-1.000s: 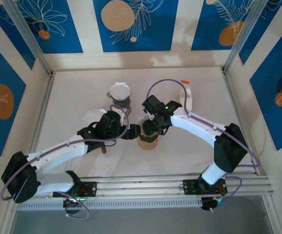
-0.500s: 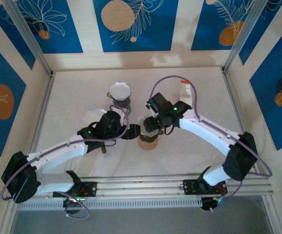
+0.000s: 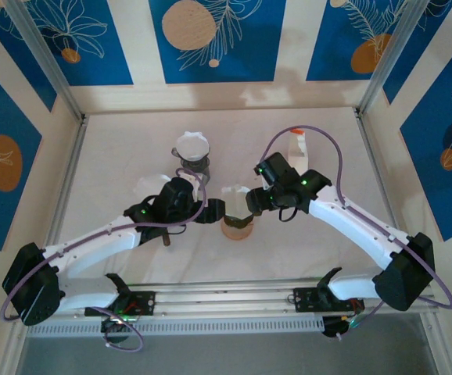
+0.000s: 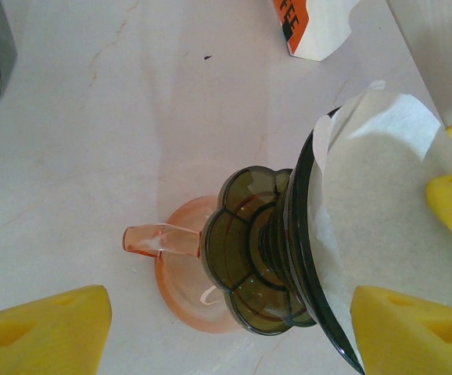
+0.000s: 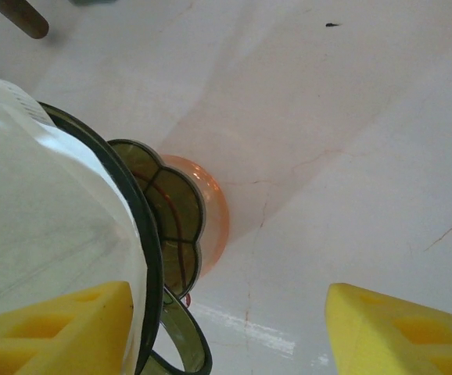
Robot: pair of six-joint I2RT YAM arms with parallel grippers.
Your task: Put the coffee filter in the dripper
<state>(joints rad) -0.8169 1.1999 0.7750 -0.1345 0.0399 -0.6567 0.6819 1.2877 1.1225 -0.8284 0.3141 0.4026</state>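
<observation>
Two end effectors flank a dark, smoke-tinted transparent dripper [image 4: 245, 266], which stands upright on a pink glass server [image 4: 175, 285] near the middle of the white tabletop [image 3: 124, 148]. A white paper coffee filter [image 4: 382, 187] sits inside the dripper cone, its edge rising above the dark rim.

Left end effector [image 3: 214, 211]: just beside the dripper on its left, jaws spread wide, nothing grasped. In the left wrist view, dripper and filter lie between its yellow fingers [image 4: 42, 332], nearer one than the other.

Right end effector [image 3: 251, 201]: just beside the dripper on its right, jaws released and empty. In the right wrist view, the rim lies next to one yellow finger; contact cannot be told. The other finger stands well apart over bare tabletop.

A white-and-orange packet [image 3: 300, 148] lies farther back.
</observation>
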